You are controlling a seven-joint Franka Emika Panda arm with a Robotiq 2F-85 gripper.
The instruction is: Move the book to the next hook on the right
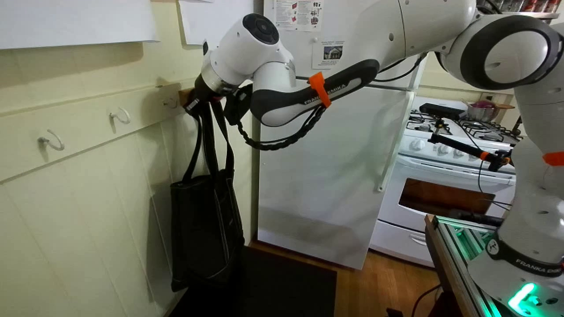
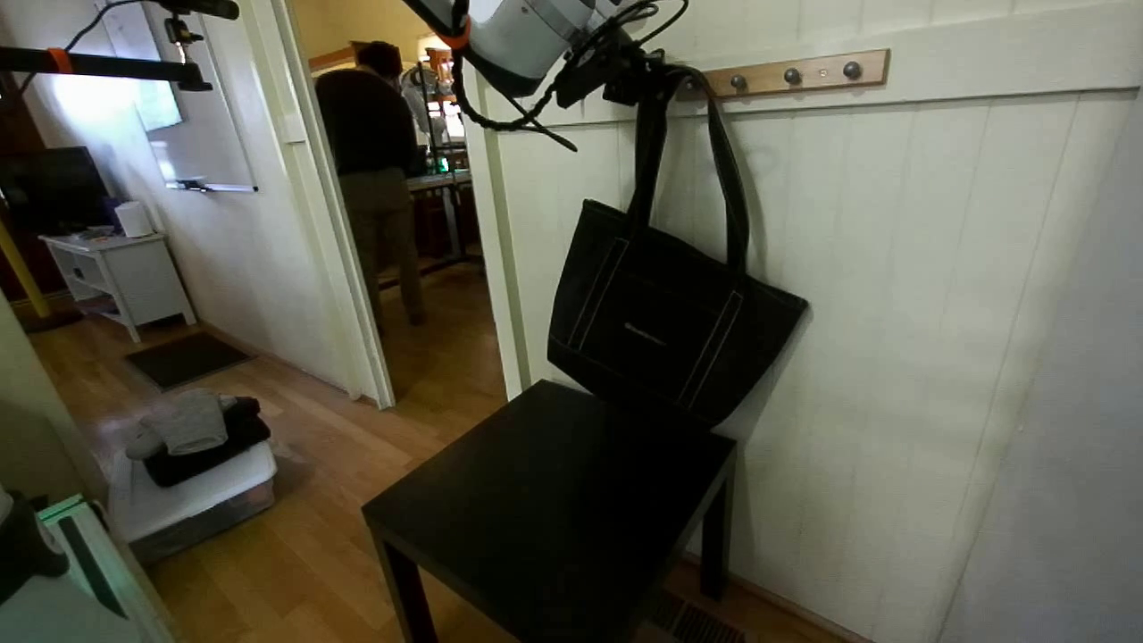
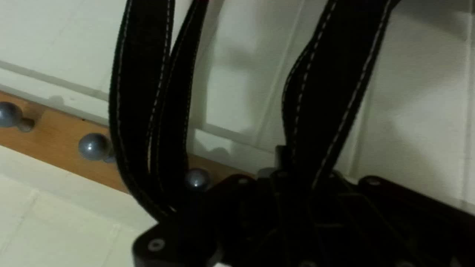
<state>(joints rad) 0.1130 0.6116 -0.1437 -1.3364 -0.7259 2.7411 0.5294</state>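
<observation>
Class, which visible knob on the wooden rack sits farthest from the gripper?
In an exterior view, the rightmost knob, by the end of the wooden rack; the other visible knobs lie to its left, nearer the gripper.

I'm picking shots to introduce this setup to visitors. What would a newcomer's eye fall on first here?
Most likely the large black tote bag, tilted near the middle of an exterior view, its straps running up to the gripper. Next, the white robot arm extended from the right of an exterior view, a bright green light at its base. Then perhaps the person in the background, left of the bag.
</observation>
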